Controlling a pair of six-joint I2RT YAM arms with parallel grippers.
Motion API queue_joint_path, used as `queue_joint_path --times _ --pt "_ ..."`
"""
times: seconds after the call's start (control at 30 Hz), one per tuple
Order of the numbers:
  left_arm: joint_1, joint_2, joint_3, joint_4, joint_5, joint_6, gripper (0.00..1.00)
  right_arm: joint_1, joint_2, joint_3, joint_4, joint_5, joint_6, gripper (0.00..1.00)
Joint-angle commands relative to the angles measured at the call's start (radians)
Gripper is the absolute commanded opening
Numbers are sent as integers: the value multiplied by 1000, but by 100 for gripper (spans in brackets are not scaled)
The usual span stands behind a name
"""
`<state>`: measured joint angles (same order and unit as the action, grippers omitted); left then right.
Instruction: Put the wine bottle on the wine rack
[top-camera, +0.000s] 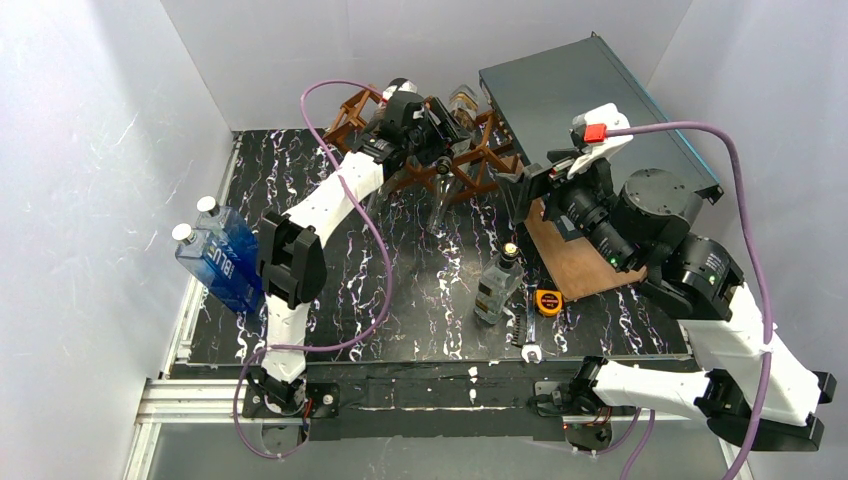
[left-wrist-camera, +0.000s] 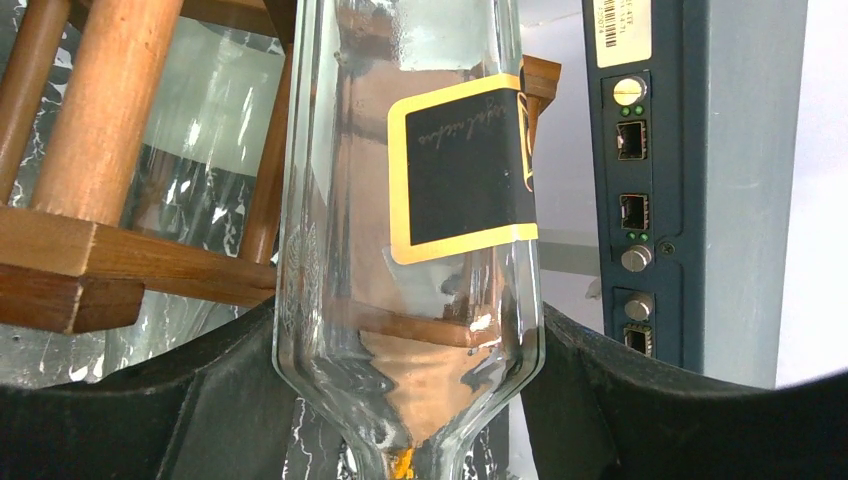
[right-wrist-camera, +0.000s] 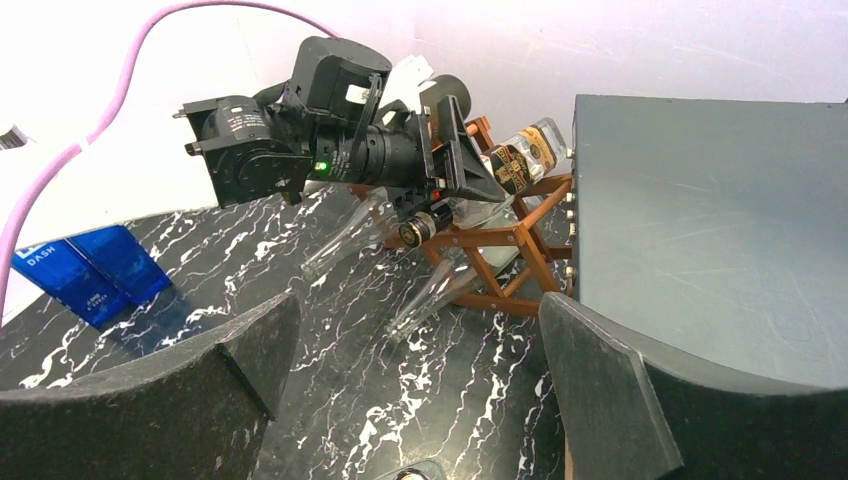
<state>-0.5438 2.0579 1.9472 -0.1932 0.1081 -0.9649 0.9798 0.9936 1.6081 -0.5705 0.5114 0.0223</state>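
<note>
Wine bottle (left-wrist-camera: 410, 200) resting in wine rack (left-wrist-camera: 150, 255) at table's far edge, left gripper (left-wrist-camera: 410, 320) clamping its shoulder, right gripper (right-wrist-camera: 420, 310) hovering wide open

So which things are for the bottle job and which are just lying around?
For the job: clear glass bottle with black-and-gold label; reddish-brown wooden lattice rack.
Lying about: two blue bottles; small clear standing bottle; yellow tape measure; dark grey flat box.

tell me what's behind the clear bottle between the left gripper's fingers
Through the wine bottle in the left gripper, wine rack bars show; a second bottle lies behind left, a grey panel right. The bottle's black label covers what's directly behind.
</note>
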Motion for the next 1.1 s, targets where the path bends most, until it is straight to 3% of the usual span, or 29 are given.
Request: queue_joint_path --times 0.0,0.33,0.63,0.83,1.07 --pt "-5 -44 97 59 8 50 0 2 -21 -3 68 12 -9 98" --pt "-5 -30 88 27 61 53 49 2 -33 -14 68 4 3 98" --pt "-4 -22 69 -12 81 29 67 2 -44 -22 73 -7 14 99" --pt "-4 -18 67 -25 94 23 93 2 -51 -25 73 -13 20 98" --pt "-2 -46 49 -70 83 31 98 2 -51 -25 66 -20 25 98"
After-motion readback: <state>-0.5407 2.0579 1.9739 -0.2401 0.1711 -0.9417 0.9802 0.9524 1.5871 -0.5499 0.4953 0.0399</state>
